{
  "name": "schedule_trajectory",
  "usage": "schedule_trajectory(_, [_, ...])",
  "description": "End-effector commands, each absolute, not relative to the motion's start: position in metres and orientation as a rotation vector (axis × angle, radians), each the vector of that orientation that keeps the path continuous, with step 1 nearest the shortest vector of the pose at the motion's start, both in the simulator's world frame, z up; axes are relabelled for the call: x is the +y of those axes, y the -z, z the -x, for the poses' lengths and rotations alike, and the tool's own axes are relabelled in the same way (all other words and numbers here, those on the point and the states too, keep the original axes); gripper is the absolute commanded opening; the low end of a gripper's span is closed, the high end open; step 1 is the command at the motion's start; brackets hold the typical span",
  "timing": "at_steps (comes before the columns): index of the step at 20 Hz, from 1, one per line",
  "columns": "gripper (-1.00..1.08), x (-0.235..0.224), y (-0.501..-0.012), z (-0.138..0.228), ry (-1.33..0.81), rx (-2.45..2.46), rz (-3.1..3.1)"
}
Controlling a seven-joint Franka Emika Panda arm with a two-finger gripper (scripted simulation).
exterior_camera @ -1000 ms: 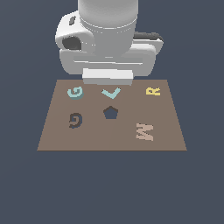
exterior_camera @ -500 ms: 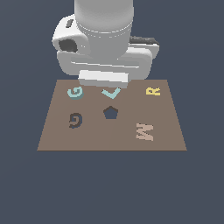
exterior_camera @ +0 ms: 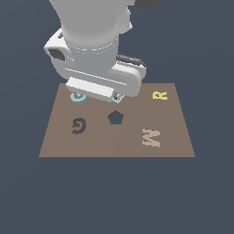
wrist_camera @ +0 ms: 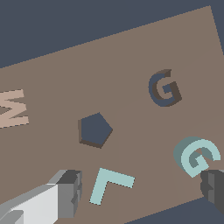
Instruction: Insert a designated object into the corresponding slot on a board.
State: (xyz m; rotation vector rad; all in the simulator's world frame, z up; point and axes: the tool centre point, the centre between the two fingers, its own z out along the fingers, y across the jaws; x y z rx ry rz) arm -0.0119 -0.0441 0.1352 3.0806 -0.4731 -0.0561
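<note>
The pincer (wrist_camera: 140,194) is spread wide, empty, above the teal G (wrist_camera: 197,155).

Since a second ago your arm (exterior_camera: 91,50) has swung toward the exterior view's left and dropped lower over the board's (exterior_camera: 173,137) far edge. Its body now covers the top edge of the teal G (exterior_camera: 77,97), which was plainly visible before, and hides part of the teal L-shaped piece (exterior_camera: 118,98). The yellow R (exterior_camera: 159,95) now sits well clear of the arm.
</note>
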Motion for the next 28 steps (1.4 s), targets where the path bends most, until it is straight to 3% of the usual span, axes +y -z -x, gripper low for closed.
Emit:
schedule_trajectory(1, [1.0,-0.055,-0.128,0.012,0.052,-0.612,-3.057])
schedule_trajectory(15, [1.0,-0.123,-0.076,0.039,0.016,-1.517,-2.74])
schedule_trajectory(28, [1.0,-0.144,-0.052,0.065,0.0,-1.895,-2.504])
